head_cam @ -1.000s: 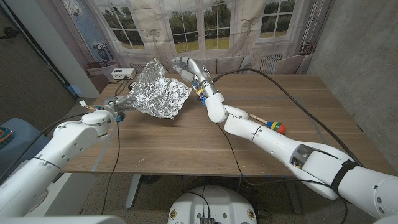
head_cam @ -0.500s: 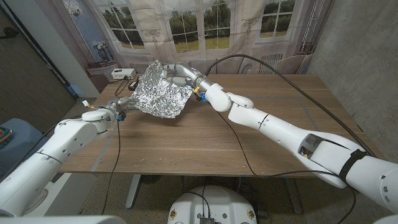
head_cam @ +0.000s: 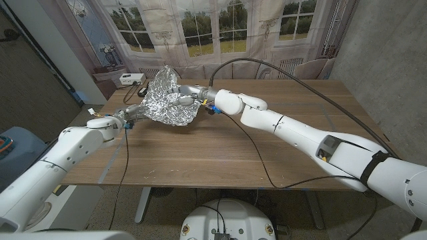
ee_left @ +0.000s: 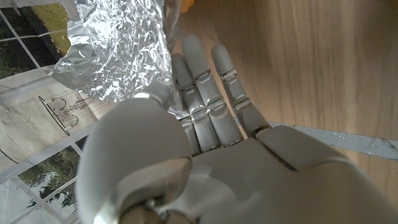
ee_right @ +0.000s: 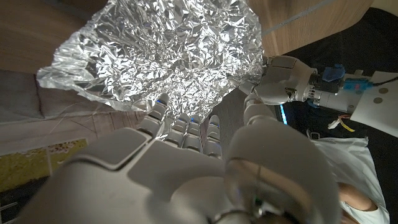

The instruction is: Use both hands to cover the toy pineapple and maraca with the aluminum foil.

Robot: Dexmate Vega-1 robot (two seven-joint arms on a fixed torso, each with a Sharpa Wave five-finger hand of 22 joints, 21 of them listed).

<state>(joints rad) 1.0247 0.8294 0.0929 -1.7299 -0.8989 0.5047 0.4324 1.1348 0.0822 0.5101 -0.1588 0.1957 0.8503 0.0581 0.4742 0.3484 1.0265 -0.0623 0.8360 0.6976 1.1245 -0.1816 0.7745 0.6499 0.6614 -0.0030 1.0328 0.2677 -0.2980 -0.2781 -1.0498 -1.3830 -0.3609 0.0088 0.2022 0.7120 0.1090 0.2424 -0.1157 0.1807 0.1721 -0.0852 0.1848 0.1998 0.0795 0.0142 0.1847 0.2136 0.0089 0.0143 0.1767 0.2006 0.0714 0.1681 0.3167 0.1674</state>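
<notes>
The crumpled aluminum foil (head_cam: 168, 98) sits in the upper left of the head view, over the far part of the wooden table (head_cam: 220, 143). The left hand (head_cam: 133, 111) grasps its left edge with its fingers (ee_left: 198, 81); the right hand (head_cam: 189, 97) presses fingers against its right side.

A white box (head_cam: 129, 78) sits at the wooden table's (head_cam: 220, 150) far-left edge.
</notes>
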